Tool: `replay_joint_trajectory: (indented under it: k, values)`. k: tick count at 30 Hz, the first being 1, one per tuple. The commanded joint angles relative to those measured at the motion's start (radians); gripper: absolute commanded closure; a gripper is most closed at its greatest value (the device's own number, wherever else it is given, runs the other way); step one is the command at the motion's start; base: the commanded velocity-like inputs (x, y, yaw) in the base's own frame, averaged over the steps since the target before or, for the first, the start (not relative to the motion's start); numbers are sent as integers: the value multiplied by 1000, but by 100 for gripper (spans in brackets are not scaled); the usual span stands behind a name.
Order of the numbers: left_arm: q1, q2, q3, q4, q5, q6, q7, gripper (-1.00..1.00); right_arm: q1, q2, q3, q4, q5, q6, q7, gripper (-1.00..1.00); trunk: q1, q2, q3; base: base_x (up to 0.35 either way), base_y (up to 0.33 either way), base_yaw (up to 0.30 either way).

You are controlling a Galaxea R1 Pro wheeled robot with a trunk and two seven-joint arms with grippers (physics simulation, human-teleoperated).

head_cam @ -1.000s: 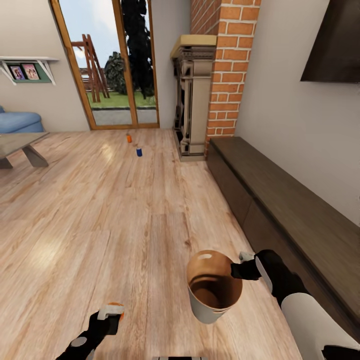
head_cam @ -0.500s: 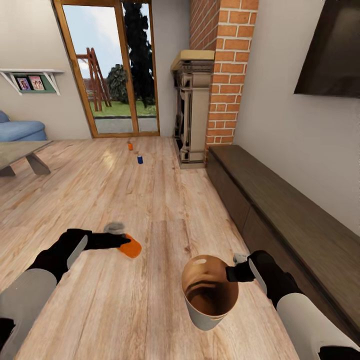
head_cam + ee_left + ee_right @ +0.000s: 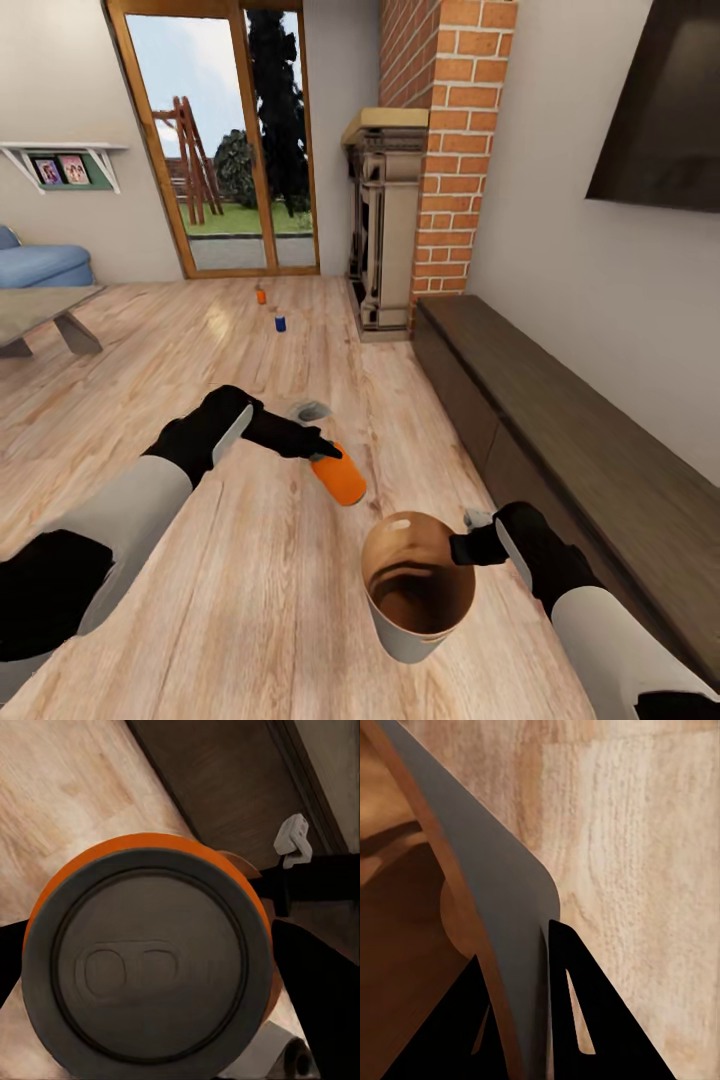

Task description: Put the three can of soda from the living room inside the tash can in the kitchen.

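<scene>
left tool clamps orange can | right tool pinches bin rim | floor open

A dull grey metal top with a stamped pull-tab is seen on the bright orange soda can, its smooth painted side faintly glossy. A glossy brown lining and matt pale grey outer wall are shown by the round tapered bin. Pale wood grain with soft sheen is noted on the plank floor. Rough matt red brick forms the chimney.
</scene>
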Motion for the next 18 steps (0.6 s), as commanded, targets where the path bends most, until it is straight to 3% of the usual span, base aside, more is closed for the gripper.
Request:
replay_joint_trajectory:
  k: [1,6,13,16,18]
  values:
    - [-1,-9,-6,11,-3,0,0,100,-1,1,-1,0,-27,5,8,100,-4,7,3,0,0,0]
    - [-20,-34,-49,55,-4,0,-2,100,-29,28,-1,5,-26,13,1,100,-23,42,19,0,0,0]
    - [-52,-53,-73,67,-4,0,-2,100,-85,50,2,101,-22,17,-13,100,-50,91,41,0,0,0]
    - [-57,-74,-156,82,-3,0,-2,100,-133,59,7,196,-22,16,-61,100,-54,98,44,0,0,0]
    - [-58,-79,-189,88,-3,0,-2,100,-153,62,8,227,-22,16,-80,100,-54,98,44,0,0,0]
